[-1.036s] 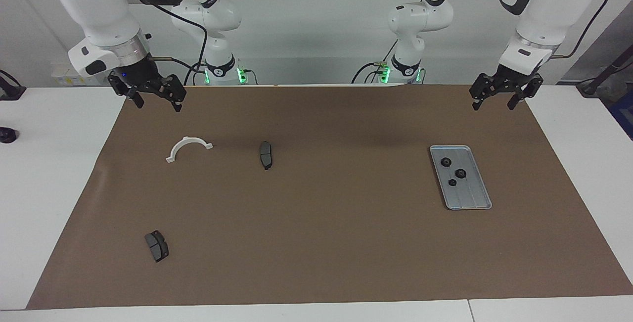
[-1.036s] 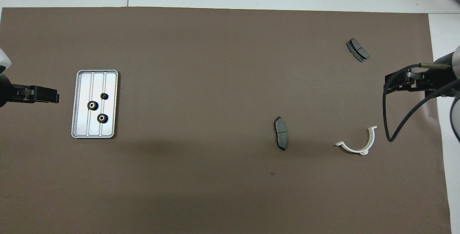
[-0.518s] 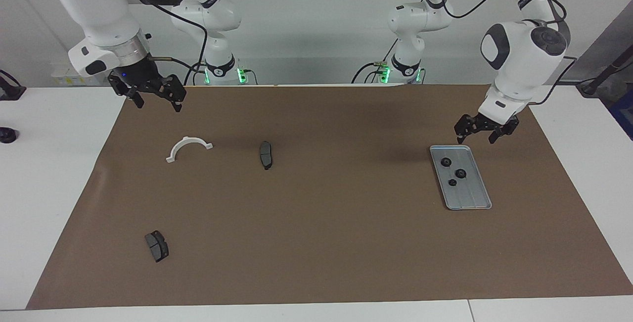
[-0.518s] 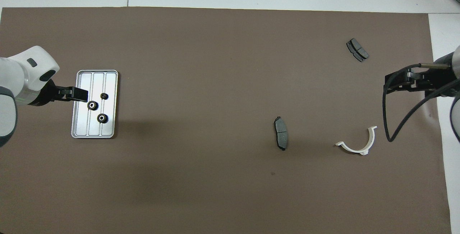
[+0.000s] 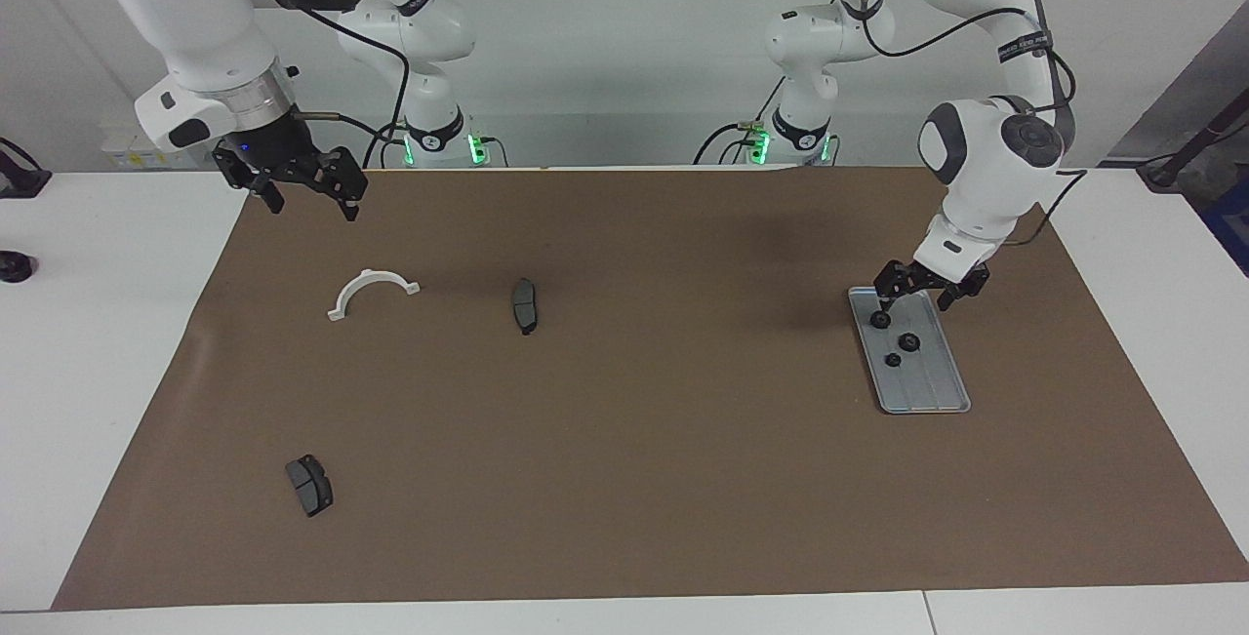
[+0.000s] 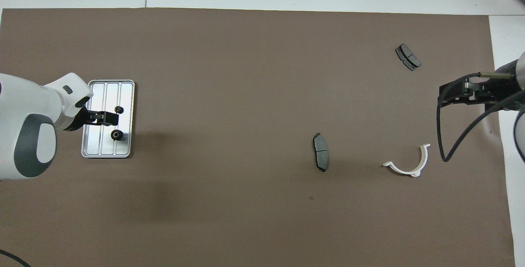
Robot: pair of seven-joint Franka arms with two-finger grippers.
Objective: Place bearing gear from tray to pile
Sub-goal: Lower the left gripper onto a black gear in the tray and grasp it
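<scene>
The silver tray (image 5: 925, 391) lies toward the left arm's end of the table, also in the overhead view (image 6: 93, 135). Three small black bearing gears (image 5: 908, 341) lie in it. My left gripper (image 5: 913, 301) is open and hangs low over the tray's middle. In the overhead view it (image 6: 107, 118) covers one gear; the two others (image 6: 117, 135) show. The pile is a white half-ring bracket (image 5: 374, 275) and two dark brake pads (image 5: 525, 304) (image 5: 309, 485). My right gripper (image 5: 310, 201) waits open, raised beside the bracket.
A brown mat (image 5: 624, 440) covers the table's middle, with white table around it. The bracket (image 6: 410, 172) and the pads (image 6: 321, 152) (image 6: 407, 56) lie scattered toward the right arm's end. A small black object (image 5: 14, 266) sits on the white table.
My left gripper has come down from high up to low over the tray's gears. The right arm has not moved, and no part has moved.
</scene>
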